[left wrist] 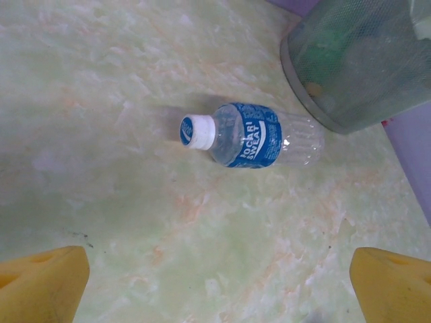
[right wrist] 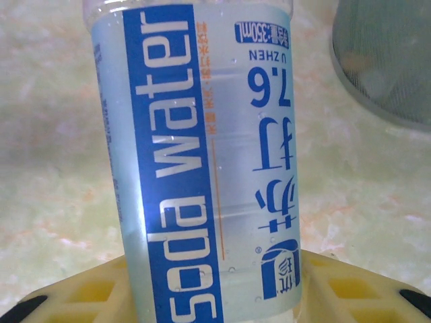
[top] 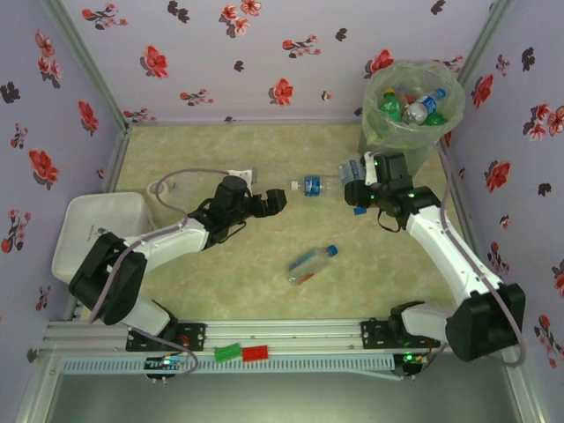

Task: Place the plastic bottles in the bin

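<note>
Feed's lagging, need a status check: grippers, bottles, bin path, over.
Left gripper open, facing Pocari bottle on table. Right gripper shut on soda water bottle, near bin. Another bottle lies mid-table; nothing blocking bin.

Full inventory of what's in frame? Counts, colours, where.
Loose bottles: two, clear, lying on the table; blue-labelled one between the hands, blue-capped one nearer the arm bases.
Held bottle: one, clear, blue-and-white label, in the right hand.
Binned bottles: several, green and blue-labelled, count unclear.
Bin: one, grey-green, clear bag, far right corner.
Tray: one, white, left edge.
Tape roll: one, pale, beside the tray.
Blocks: one green, one red, front rail.
Left hand: open.
Right hand: shut on the bottle.
</note>
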Action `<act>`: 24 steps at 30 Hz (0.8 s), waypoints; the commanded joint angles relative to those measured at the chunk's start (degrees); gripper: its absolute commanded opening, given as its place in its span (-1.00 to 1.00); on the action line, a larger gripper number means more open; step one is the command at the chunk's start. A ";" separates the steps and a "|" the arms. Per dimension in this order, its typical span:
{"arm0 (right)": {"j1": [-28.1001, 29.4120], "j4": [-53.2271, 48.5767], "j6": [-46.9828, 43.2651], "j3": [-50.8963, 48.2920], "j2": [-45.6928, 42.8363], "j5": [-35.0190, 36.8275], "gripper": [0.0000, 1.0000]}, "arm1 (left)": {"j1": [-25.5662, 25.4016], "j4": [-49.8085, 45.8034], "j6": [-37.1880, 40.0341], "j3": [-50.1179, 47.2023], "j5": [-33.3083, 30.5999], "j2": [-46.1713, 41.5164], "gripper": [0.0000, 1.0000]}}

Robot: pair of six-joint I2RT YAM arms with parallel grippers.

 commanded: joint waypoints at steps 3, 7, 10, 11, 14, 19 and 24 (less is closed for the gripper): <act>0.06 -2.42 0.22 10.34 -1.50 -1.52 -0.09 | 0.47 -1.20 0.43 0.63 1.48 -2.59 1.00; -0.44 -3.73 -1.35 18.66 0.21 3.12 -0.09 | 0.44 -1.33 1.52 0.99 2.10 -2.45 1.00; -2.75 -2.04 -1.56 22.94 1.56 5.29 -0.09 | 0.46 -1.13 2.94 1.00 2.18 -2.09 1.00; -4.05 -1.02 -1.10 24.24 2.31 5.26 -0.09 | 0.47 -0.92 3.42 0.94 2.18 -1.93 1.00; -9.32 2.31 2.23 26.94 5.14 3.43 -0.09 | 0.47 -0.84 4.37 1.07 2.18 -1.24 1.00; -14.55 6.43 5.66 31.93 12.05 2.50 -0.09 | 0.49 -1.44 5.41 1.56 2.54 -0.50 1.00; -15.77 7.16 7.76 40.21 20.85 4.57 -0.08 | 0.49 -2.86 5.76 0.98 2.53 -2.01 1.00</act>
